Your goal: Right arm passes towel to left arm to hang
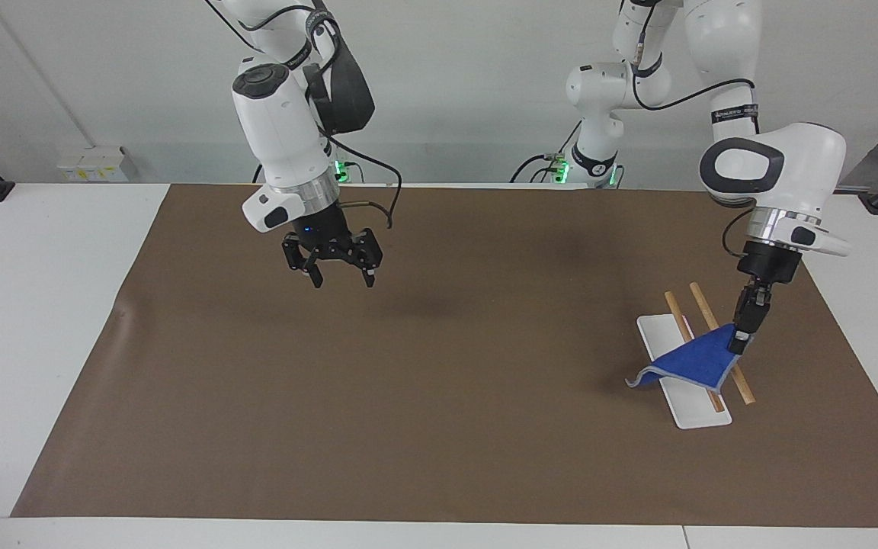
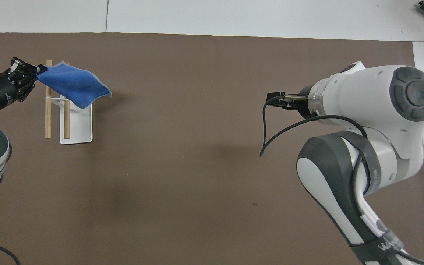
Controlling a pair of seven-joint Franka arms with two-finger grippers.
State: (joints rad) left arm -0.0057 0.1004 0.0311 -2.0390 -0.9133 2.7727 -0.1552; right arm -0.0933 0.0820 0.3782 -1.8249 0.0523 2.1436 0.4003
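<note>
Left end effector (image 1: pixel 742 341), clenched on a towel (image 1: pixel 694 362) corner over the rack (image 1: pixel 683 374); uneven drape may slide off. Right end effector (image 1: pixel 340 276) released, still moving away.

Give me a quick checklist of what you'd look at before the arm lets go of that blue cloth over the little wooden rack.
1. Left gripper shut on the towel corner: ok.
2. Towel draped across both wooden bars of the rack: ok.
3. Towel hanging evenly on both sides: not ok, most hangs toward the right arm's end.
4. Towel will stay when released: cannot tell.
5. Right gripper open, away, over bare mat: ok.
</note>
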